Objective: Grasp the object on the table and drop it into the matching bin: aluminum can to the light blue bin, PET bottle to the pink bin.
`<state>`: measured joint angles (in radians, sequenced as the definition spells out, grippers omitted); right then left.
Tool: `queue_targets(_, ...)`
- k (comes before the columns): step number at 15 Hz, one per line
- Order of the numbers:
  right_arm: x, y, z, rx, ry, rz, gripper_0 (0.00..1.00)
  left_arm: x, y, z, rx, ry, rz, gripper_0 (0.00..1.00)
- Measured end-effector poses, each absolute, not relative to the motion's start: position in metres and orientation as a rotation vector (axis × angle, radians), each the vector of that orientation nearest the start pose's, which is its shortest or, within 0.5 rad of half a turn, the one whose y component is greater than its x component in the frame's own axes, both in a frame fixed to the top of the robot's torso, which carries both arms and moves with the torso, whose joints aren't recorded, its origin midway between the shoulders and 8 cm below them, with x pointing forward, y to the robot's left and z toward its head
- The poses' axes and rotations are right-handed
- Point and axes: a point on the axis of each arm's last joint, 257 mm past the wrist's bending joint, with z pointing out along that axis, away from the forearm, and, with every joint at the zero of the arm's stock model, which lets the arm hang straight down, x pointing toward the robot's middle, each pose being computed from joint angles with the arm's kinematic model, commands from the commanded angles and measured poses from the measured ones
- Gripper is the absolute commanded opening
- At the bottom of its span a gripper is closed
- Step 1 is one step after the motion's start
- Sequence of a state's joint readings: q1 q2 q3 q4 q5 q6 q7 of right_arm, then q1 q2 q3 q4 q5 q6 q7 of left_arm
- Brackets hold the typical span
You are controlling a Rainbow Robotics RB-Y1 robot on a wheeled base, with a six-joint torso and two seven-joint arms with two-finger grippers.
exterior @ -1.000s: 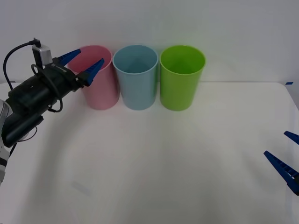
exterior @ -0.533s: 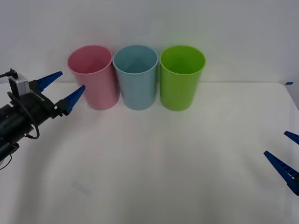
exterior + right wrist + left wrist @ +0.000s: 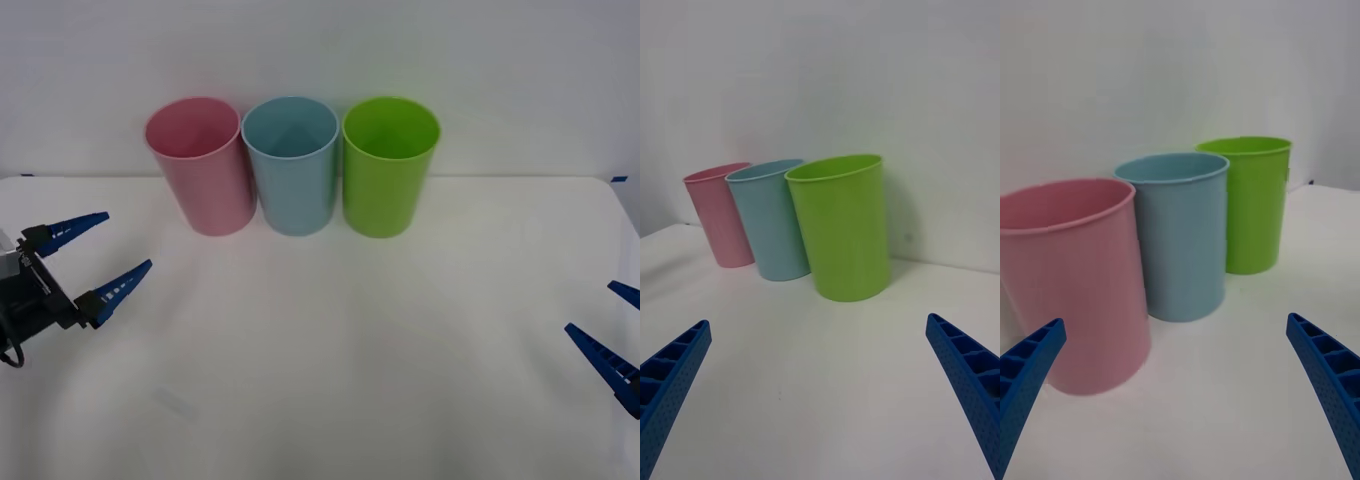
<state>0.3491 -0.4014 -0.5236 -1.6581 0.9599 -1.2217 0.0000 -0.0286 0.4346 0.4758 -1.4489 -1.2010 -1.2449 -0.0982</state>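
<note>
- Three tall bins stand in a row at the back of the white tabletop (image 3: pixel 330 340): the pink bin (image 3: pixel 200 165), the light blue bin (image 3: pixel 291 163) beside it, then a lime green bin (image 3: pixel 388 163).
- The left gripper (image 3: pixel 100 255) hangs well above the table at the left edge, fingers spread wide, holding nothing.
- The right gripper (image 3: pixel 620 330) sits at the right edge, fingers apart and empty.
- I cannot tell where the can is.

The left gripper (image 3: pixel 98 259) had blue, ribbed, tapering fingers on a black body with a thin black cable; the right gripper (image 3: pixel 612 335) had matching blue ribbed fingers
</note>
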Motion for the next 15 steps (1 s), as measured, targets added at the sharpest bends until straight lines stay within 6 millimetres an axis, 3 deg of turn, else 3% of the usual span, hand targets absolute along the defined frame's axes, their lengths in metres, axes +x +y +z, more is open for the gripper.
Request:
queue_targets(4, 0.342, -0.330, -0.169, -0.465, 1.441, 0.567, 1.00, 0.412, 0.308, -0.163, 0.754, 1.404, -0.446, 1.00)
queue_targets(9, 0.342, -0.330, -0.169, -0.465, 1.441, 0.567, 1.00, 0.386, 0.323, -0.174, 0.766, 1.456, -0.410, 1.00)
queue_targets(15, 0.342, -0.330, -0.169, -0.465, 1.441, 0.567, 1.00, 0.380, 0.315, -0.174, 0.775, 1.467, -0.429, 1.00)
